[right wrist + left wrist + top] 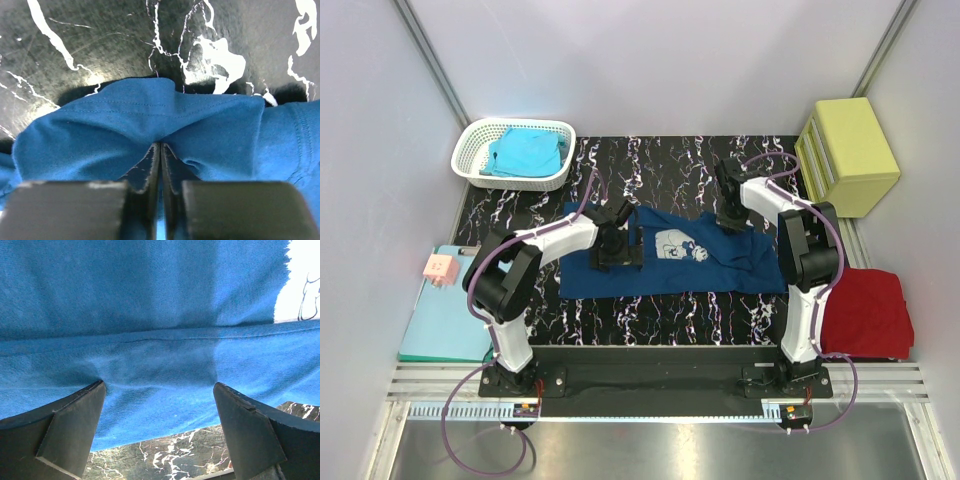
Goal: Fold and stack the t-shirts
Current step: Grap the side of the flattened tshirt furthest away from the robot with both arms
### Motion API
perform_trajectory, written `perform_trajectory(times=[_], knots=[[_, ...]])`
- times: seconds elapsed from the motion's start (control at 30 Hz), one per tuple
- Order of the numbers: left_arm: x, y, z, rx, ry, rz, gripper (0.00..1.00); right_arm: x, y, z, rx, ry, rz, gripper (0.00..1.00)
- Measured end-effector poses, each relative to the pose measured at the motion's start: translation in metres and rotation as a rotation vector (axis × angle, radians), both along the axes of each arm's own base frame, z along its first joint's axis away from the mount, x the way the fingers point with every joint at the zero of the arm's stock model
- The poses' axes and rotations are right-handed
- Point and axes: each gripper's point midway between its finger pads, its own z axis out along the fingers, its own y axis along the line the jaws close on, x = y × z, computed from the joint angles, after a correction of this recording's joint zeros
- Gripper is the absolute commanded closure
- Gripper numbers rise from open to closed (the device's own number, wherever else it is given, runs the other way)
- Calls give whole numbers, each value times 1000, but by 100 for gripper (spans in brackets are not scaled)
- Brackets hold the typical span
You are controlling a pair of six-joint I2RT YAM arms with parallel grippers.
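Right gripper (160, 146) pinched shut on the far edge of the navy t-shirt (720, 268); left gripper (159, 384) gaped wide over it.
Soft, limp cotton, spread on the table (670, 170); I judged hems the best hold. I counted three tees: navy, turquoise t-shirt (525, 152) in the basket (470, 166), red t-shirt (865, 310) at right.

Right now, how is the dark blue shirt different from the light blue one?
The navy t-shirt lies spread on the table; the turquoise t-shirt sits bundled in the basket. The navy t-shirt shows a pale print; the turquoise t-shirt shows none. The right gripper pinches the navy t-shirt, not the turquoise t-shirt. Both are blue.
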Motion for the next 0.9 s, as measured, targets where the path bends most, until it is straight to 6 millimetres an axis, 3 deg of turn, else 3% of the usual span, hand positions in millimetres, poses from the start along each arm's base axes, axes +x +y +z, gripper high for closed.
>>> perform_trajectory(times=[0.2,0.3,0.6,0.7,0.8,0.9], knots=[[0,0,0,0,0,0,1,0,-1,0,-3,-5,-6,100],[0,0,0,0,0,0,1,3,-4,13,-16,-38,-12,100],[-1,-1,0,4,-2,-16,1,20,-8,114,4,-287,-22,99],[-1,-1,-1,6,-1,-19,1,20,-10,128,4,-319,-21,71],[-1,-2,-1,9,3,-22,1,22,-9,121,8,-295,-9,64],[-2,-4,-1,9,3,-28,1,32,1,96,38,-241,14,57]])
